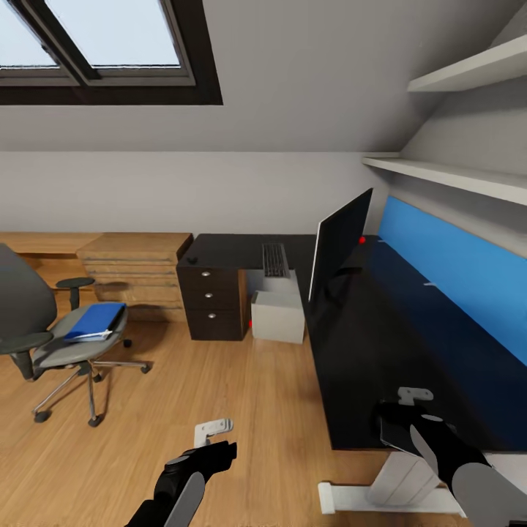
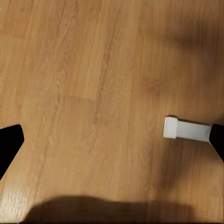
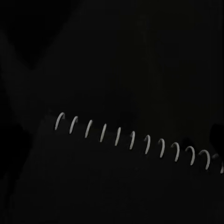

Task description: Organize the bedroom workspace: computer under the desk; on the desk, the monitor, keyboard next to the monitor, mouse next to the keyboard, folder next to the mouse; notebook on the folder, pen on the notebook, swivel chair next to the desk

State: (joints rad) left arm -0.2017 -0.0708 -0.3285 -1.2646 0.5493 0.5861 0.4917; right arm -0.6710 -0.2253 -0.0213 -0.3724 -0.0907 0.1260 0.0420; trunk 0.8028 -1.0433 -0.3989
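My right gripper (image 1: pixel 408 411) hangs over the near end of the black desk (image 1: pixel 366 344), open above the dark notebook (image 3: pixel 116 182); its white spiral rings run across the right wrist view. Open over the bare oak floor is my left gripper (image 1: pixel 214 433), its fingers (image 2: pixel 186 129) wide apart. The grey swivel chair (image 1: pixel 44 344) stands at the left, away from the desk, with the blue folder (image 1: pixel 94 322) on its seat. The monitor (image 1: pixel 340 245), keyboard (image 1: pixel 275 260) and small mouse (image 1: pixel 192 259) rest on the desk. Under it sits the light grey computer (image 1: pixel 278 316).
A dark three-drawer unit (image 1: pixel 212 304) holds up the desk's far left end. Low oak cabinets (image 1: pixel 132 267) line the back wall. A blue wall panel (image 1: pixel 454 271) and white shelves (image 1: pixel 454 172) run along the right. Open floor (image 1: pixel 219 380) lies between chair and desk.
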